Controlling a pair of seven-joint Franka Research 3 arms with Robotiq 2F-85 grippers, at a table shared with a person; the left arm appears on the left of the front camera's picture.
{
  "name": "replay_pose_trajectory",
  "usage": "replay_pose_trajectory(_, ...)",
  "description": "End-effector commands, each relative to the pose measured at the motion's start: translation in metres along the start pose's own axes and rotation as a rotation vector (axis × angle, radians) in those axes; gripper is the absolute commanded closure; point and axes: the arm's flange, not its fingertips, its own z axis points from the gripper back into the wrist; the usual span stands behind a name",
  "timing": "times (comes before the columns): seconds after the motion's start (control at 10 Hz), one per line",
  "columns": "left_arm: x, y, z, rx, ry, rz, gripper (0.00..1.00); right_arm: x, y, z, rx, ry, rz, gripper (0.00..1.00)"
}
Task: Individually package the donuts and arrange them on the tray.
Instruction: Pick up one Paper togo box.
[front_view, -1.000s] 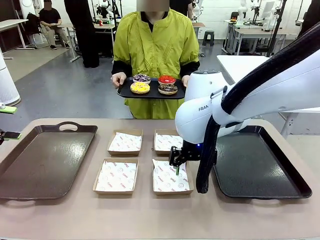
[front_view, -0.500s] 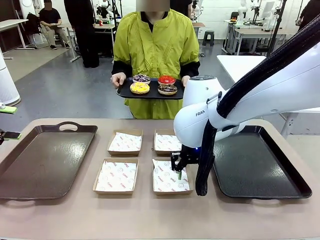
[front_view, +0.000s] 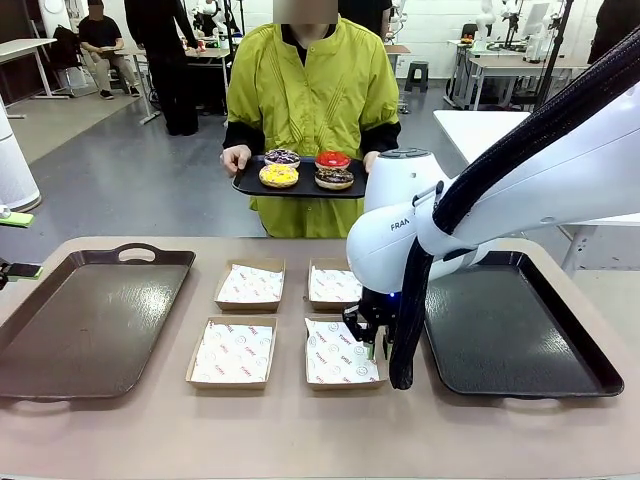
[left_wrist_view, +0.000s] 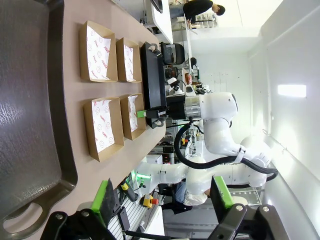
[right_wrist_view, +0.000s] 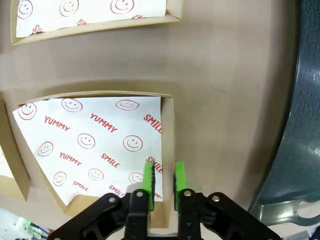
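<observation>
Donuts (front_view: 279, 175), all 4, sit upper middle; my right gripper (right_wrist_view: 164, 169), nearly closed, straddles the box (right_wrist_view: 168, 120) wall, grip unclear, so pinch squarely.

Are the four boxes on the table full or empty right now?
Empty: the boxes hold only printed paper; the donuts sit on the person's tray.
</observation>
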Motion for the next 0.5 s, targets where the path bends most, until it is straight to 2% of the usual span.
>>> replay_pose_trajectory(0.0, -0.001, -0.001, 0.003, -0.012, -0.002, -0.007, 0.0, 0.001, 0.004, -0.001, -0.02, -0.044, -0.03, 1.0)
replay_pose_trajectory(0.3, -0.001, -0.001, 0.003, -0.012, -0.002, -0.007, 0.0, -0.001, 0.002, 0.005, 0.002, -0.057, -0.061, 1.0)
replay_pose_trajectory(0.4, -0.001, -0.001, 0.003, -0.012, -0.002, -0.007, 0.0, -0.006, 0.004, 0.019, 0.019, -0.04, -0.063, 1.0)
